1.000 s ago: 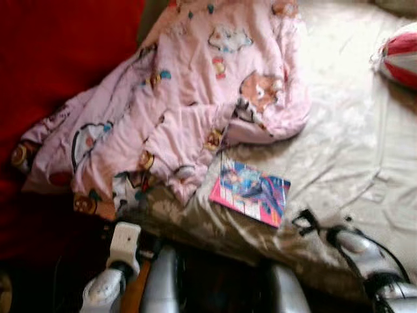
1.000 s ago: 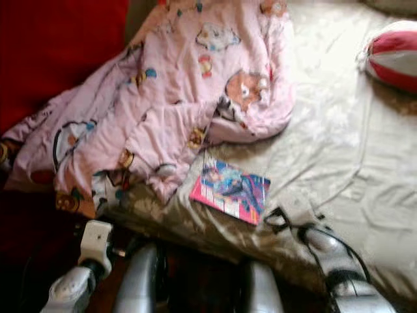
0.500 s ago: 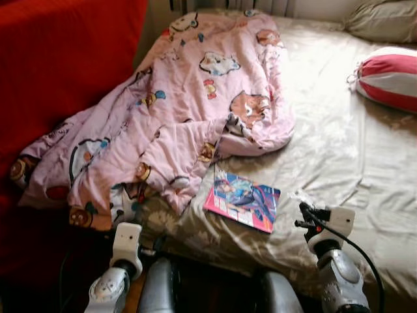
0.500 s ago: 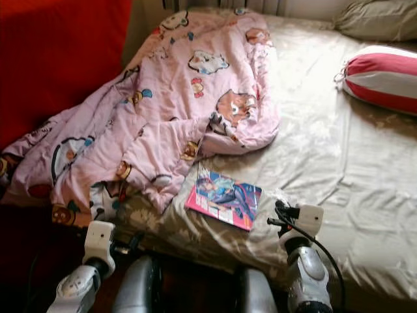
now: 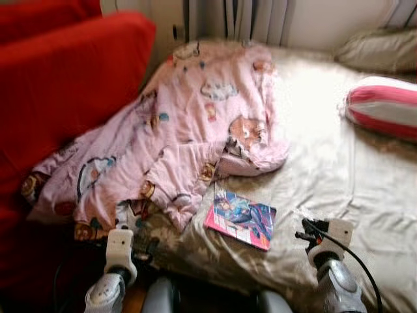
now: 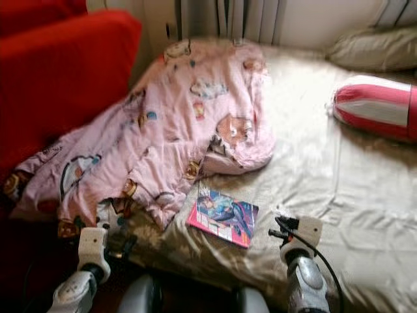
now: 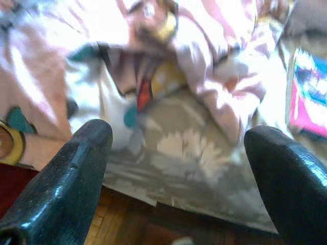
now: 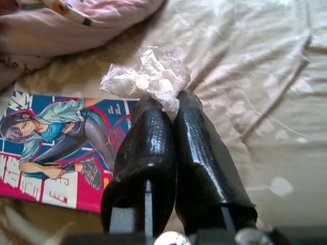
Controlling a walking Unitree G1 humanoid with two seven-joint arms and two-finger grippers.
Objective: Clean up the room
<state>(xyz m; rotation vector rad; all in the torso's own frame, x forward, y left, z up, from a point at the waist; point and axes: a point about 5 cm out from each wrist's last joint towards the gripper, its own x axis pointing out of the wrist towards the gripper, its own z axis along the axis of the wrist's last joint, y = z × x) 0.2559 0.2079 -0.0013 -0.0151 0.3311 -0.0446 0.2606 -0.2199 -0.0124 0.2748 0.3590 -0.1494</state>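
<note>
The right tool [image 8: 171, 102] is pinched closed on a crumpled white wrapper [image 8: 148, 79], held just above the beige bed sheet [image 5: 339, 176] near the bed's front edge. In the left eye view a pink-edged comic book [image 5: 241, 218] lies flat on the sheet at nine o'clock from that tool, just beside it. A rumpled pink cartoon quilt [image 5: 189, 130] spreads from the comic's eleven o'clock and spills over the bed's left edge against a red sofa [image 5: 65, 85]. A red-and-white striped pillow [image 5: 384, 111] rests at two o'clock, well apart. The left tool [image 7: 176, 148] hovers open at the quilt's lower edge, gripping nothing.
</note>
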